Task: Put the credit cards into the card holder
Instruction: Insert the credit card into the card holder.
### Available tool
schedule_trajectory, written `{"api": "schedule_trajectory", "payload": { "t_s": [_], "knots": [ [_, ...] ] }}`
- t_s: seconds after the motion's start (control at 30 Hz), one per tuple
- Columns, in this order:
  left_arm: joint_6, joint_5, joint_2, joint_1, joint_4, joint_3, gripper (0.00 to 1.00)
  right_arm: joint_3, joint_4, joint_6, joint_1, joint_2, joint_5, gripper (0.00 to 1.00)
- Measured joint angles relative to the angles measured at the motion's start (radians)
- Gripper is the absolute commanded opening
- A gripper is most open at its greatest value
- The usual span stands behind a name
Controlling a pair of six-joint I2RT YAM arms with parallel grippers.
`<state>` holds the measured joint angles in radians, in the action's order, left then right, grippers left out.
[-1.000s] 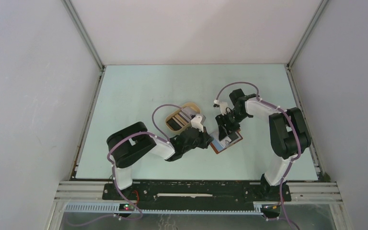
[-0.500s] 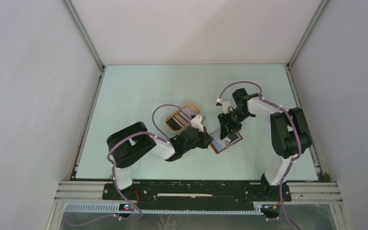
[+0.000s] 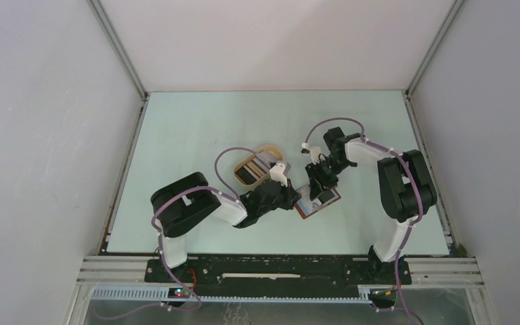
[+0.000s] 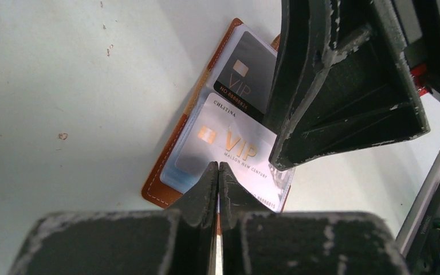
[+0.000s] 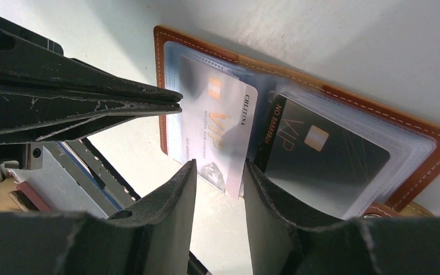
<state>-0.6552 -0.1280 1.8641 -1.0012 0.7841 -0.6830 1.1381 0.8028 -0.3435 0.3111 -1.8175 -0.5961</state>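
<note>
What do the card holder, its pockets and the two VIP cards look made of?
Card holder: brown leather or imitation, matte, with pale stitching along the rim. Pockets: clear glossy plastic film; the cards show through. Silver card: plastic with a sheen and metallic lettering. Black card: dark plastic, probably semi-gloss.

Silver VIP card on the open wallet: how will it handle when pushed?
The silver card looks flat and unbent where it overhangs the wallet, so probably stiff and light. Its glossy face lies mostly inside a clear sleeve, so it would likely slide easily, and might swivel if pushed off-centre.
</note>
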Motion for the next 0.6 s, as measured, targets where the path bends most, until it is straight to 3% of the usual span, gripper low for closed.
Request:
{"api": "schedule_trajectory", "payload": {
  "t_s": [0.4,0.6],
  "knots": [
    [0.001,-0.008,-0.072,0.000,0.012,0.058,0.04,0.000,0.001,-0.010,0.057,-0.006,0.034,0.46],
    [0.005,-0.012,-0.167,0.000,0.016,0.116,0.06,0.002,0.006,-0.016,0.074,-0.005,0.040,0.53]
  ]
}}
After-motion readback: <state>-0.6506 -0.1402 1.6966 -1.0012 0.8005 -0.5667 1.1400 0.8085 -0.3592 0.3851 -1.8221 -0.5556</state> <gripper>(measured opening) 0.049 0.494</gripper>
